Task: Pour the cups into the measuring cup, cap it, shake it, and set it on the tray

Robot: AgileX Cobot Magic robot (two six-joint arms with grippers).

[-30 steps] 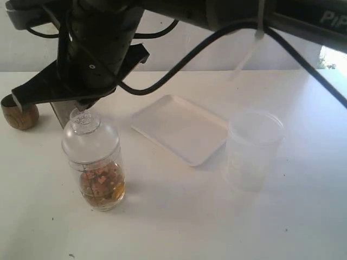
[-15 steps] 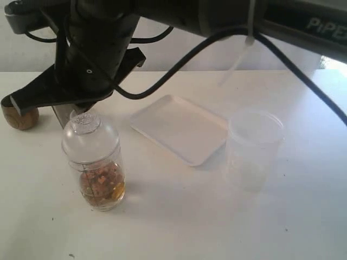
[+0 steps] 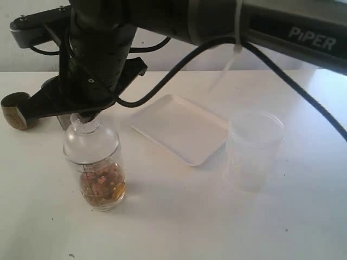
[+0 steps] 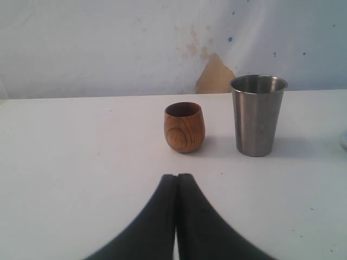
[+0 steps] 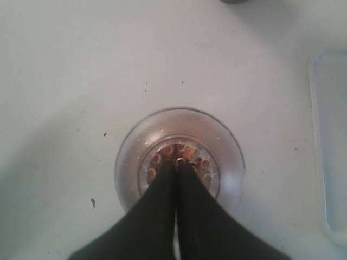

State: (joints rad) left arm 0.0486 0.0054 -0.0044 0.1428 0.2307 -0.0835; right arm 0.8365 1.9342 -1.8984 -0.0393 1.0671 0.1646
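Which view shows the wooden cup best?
The left wrist view: the wooden cup stands whole and upright, apart from the steel tumbler beside it. The exterior view catches only part of the cup at the frame's left edge, partly hidden. The right wrist view does not show it.

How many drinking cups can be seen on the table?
2. The wooden cup and the steel tumbler stand upright side by side, not touching, at the exterior view's left edge. The right arm may hide others.
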